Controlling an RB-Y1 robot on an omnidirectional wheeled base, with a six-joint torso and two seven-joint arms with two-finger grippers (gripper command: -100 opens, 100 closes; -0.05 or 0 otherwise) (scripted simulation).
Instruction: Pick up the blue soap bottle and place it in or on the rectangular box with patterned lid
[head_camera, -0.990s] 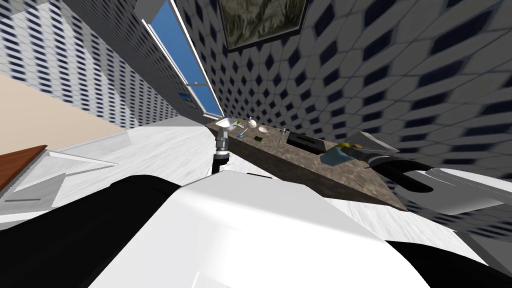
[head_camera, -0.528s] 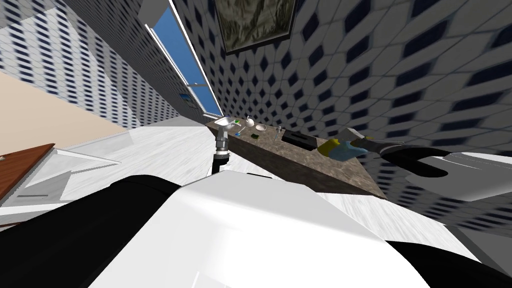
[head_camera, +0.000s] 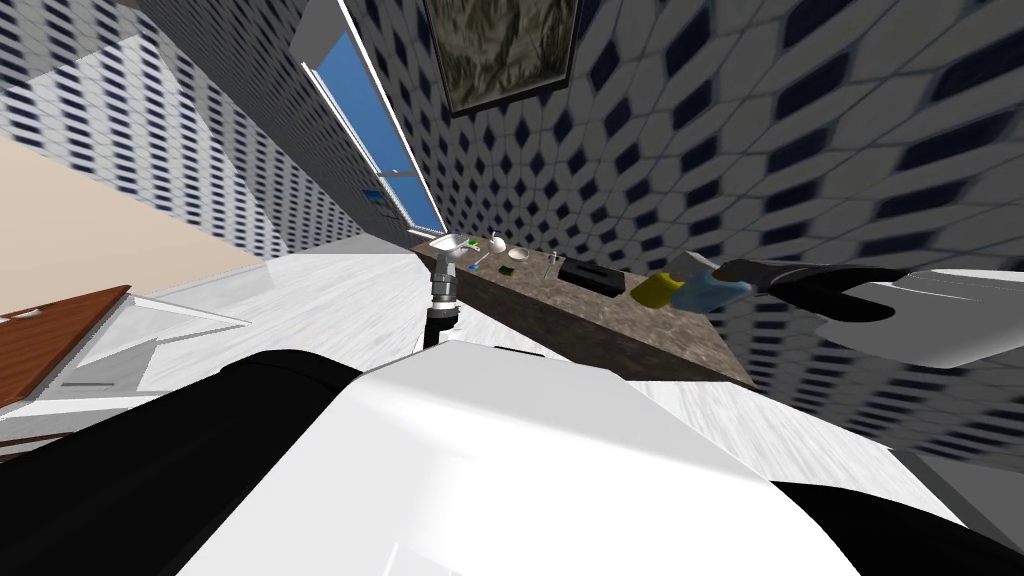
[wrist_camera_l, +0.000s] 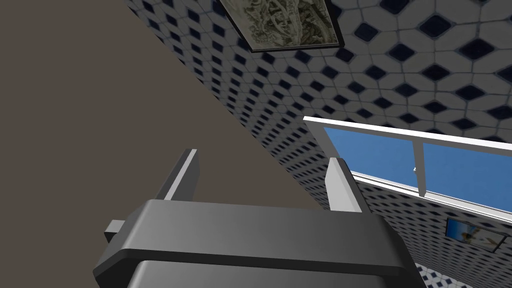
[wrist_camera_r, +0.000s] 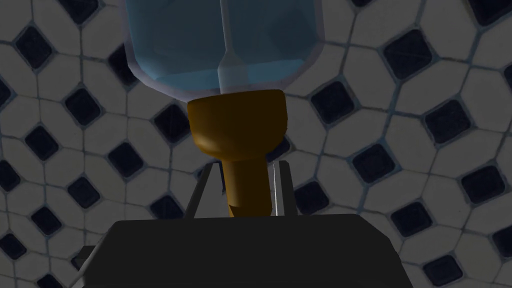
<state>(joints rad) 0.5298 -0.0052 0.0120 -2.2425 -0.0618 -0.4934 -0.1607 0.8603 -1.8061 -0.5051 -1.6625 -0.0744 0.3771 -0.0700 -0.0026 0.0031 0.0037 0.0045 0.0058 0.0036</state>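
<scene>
On the counter (head_camera: 640, 318), we cannot see inside the dark box (head_camera: 592, 276). Our right jaws clamp the soap bottle (wrist_camera_r: 225, 45) by its brown neck; its body is clear blue. Left jaws stand apart.

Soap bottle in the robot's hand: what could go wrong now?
1. The right gripper pinches the blue soap bottle only by its thin brown neck, with the wide body beyond the fingers, so it might twist or slip out.
2. The dark rectangular box sits on the counter close to the tiled wall, so the bottle could bump the wall or miss the box.
</scene>
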